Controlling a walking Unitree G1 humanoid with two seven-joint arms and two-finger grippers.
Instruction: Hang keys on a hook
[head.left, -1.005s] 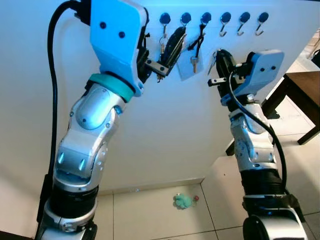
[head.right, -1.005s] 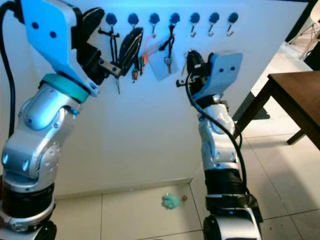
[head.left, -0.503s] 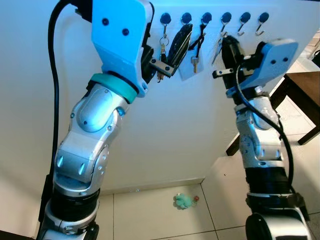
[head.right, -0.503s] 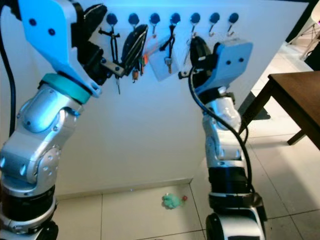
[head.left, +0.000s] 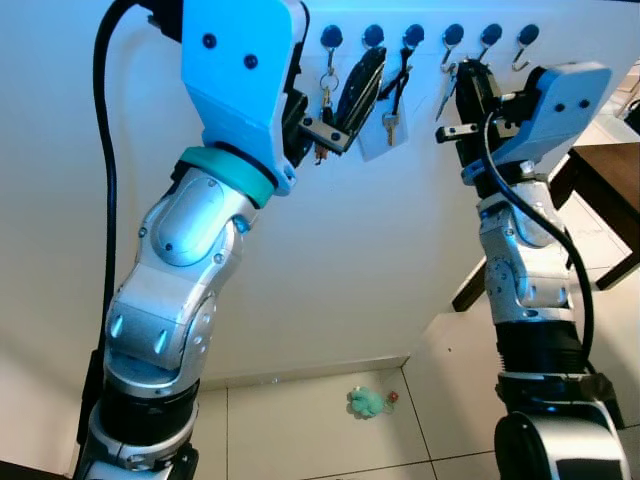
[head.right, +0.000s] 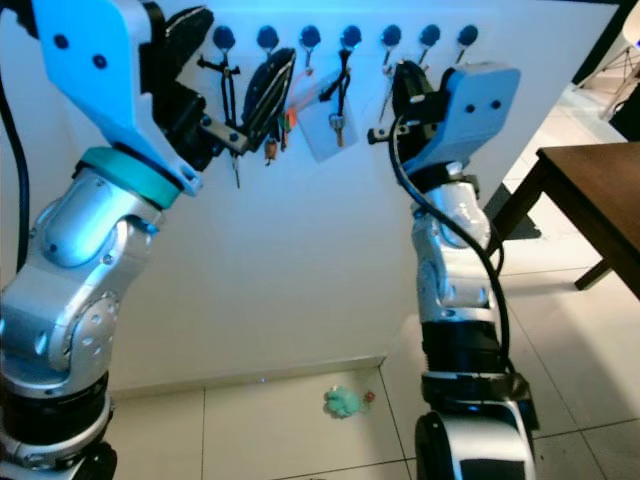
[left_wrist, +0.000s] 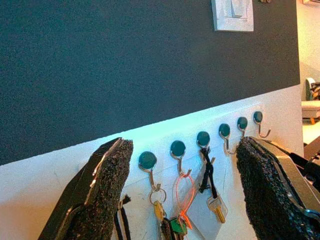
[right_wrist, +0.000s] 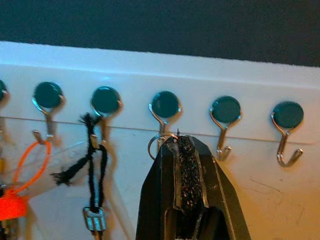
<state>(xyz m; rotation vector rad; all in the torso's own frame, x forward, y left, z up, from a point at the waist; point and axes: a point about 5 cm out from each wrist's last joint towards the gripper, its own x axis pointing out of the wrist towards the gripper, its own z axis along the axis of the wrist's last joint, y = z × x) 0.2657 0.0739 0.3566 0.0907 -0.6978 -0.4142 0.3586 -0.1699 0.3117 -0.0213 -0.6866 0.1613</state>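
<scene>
A row of round-headed metal hooks (head.left: 452, 38) runs along the top of a white wall panel (head.left: 330, 250). My right gripper (head.left: 470, 82) is raised to that row and is shut on a set of keys (head.left: 445, 82). In the right wrist view the key ring (right_wrist: 156, 145) sits just below one hook (right_wrist: 165, 107), beside the closed fingertips (right_wrist: 182, 150); I cannot tell whether the ring is over the hook's tip. My left gripper (head.right: 228, 70) is held open in front of the hooks further left, with nothing between its fingers (left_wrist: 100, 190).
Other keys (head.left: 325, 92), an orange tag (left_wrist: 184, 192) and a black-corded key (head.left: 390, 125) hang on the left hooks. Two hooks (head.left: 525, 42) at the right end are bare. A dark wooden table (head.left: 605, 165) stands to the right. A small green thing (head.left: 368, 402) lies on the tiled floor.
My right gripper has risen with the keys, from below the hook row up to the level of the hooks. The left arm has barely moved.
</scene>
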